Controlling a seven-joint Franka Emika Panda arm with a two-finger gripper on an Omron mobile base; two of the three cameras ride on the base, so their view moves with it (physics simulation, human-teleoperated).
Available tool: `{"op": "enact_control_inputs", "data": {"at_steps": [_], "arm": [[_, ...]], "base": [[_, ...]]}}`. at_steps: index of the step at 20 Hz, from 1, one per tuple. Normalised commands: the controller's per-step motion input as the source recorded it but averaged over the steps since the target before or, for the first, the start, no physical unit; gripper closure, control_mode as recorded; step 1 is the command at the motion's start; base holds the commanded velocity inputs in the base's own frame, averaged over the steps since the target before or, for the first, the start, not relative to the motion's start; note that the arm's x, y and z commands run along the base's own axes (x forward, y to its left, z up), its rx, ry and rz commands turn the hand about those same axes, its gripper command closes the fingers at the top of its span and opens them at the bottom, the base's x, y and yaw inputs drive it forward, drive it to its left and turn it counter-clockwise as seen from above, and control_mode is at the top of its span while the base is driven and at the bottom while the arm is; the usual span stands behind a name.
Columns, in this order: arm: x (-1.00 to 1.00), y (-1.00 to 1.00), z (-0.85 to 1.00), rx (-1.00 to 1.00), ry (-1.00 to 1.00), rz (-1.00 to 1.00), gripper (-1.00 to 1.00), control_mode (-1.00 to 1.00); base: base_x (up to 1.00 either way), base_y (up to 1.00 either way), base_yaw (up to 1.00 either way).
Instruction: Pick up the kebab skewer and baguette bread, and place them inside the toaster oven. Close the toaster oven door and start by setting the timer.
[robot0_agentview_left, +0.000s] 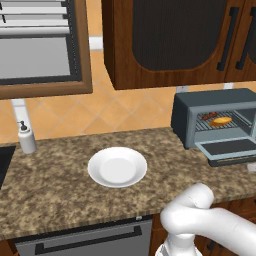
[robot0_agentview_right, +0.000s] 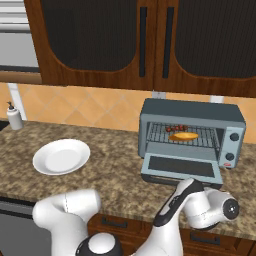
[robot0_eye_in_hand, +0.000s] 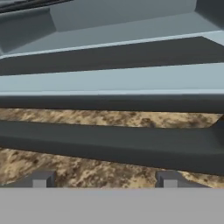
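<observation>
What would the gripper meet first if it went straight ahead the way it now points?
Most likely the dark bar handle of the open toaster oven door, which crosses just ahead of the gripper. Depth is hard to judge, but nothing seems to lie between.

Toaster oven (robot0_agentview_right: 191, 131) on table (robot0_agentview_right: 115, 170), taken as landmark. Inside it, on rack: baguette bread (robot0_agentview_right: 183, 135), with kebab skewer (robot0_agentview_right: 176, 128) just behind. Toaster oven door (robot0_agentview_right: 181, 169) dropped open, lying flat in front of it. Plate (robot0_agentview_right: 61, 156) on table, well to its left. Dispenser bottle (robot0_agentview_right: 14, 117) farther left, near wall. Cabinets (robot0_agentview_right: 150, 40) above. Pincer (robot0_eye_in_hand: 104, 180) just before door's handle bar (robot0_eye_in_hand: 109, 146).
</observation>
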Motion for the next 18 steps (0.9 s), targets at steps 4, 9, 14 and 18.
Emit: {"op": "enact_control_inputs", "data": {"at_steps": [4,9,14,18], "arm": [[0.29,0.00,-0.07,0.00,0.00,0.00,-1.00,-1.00],[0.37,0.00,-0.05,0.00,0.00,0.00,-1.00,-1.00],[0.37,0.00,-0.04,0.00,0.00,0.00,-1.00,-1.00],[0.41,0.00,0.00,0.00,-0.01,0.00,-1.00,-1.00]], "base": [[0.00,0.00,0.00],[0.00,0.00,0.00],[0.00,0.00,0.00],[0.00,0.00,0.00]]}}
